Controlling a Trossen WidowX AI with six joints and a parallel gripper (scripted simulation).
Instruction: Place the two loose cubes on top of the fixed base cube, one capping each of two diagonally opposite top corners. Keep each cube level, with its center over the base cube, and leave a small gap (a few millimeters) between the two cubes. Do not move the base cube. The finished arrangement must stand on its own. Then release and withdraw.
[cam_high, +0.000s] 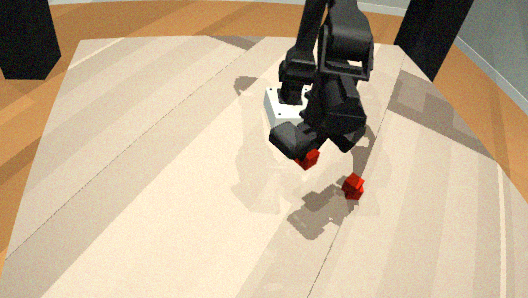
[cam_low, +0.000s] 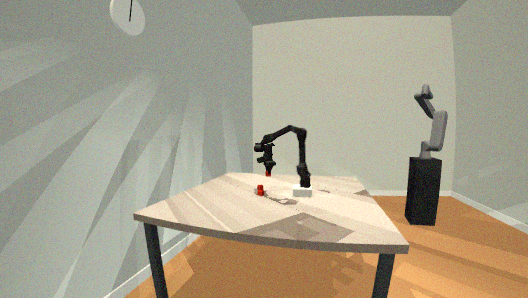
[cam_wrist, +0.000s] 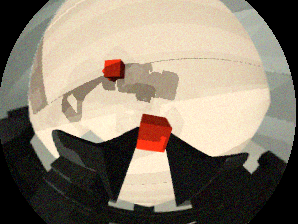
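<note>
- The black parallel-jaw pincer (cam_high: 309, 156) of the dark six-joint arm (cam_low: 299, 145) is closed on a small red loose cube (cam_high: 308, 158), which sits between its two dark fingers.
- In the wrist view that held red cube (cam_wrist: 153, 132) shows at the tips of the fingers, with the pale surface visible below it; in the exterior view the cube (cam_low: 268, 171) hangs well above the surface.
- A red stack (cam_high: 353, 186) stands on the pale wood-grain surface (cam_high: 150, 200), near the pincer but apart from it. From the top view it looks like a small red cube resting on another red cube; which part is the fixed base I cannot tell for sure.
- In the exterior view this stack (cam_low: 260, 189) stands on the surface (cam_low: 225, 210) to the side of the arm's white base plate (cam_low: 296, 192), and the held cube hangs higher and a little to one side of it.
- In the wrist view the stack (cam_wrist: 113, 68) lies beyond the held cube, with grey shadows spread beside it.
- A round white wall clock (cam_low: 127, 16) hangs high on the grey wall.
- A second, grey arm (cam_low: 433, 125) stands on a black pedestal (cam_low: 423, 190) on the orange wooden floor, well apart from the surface.
</note>
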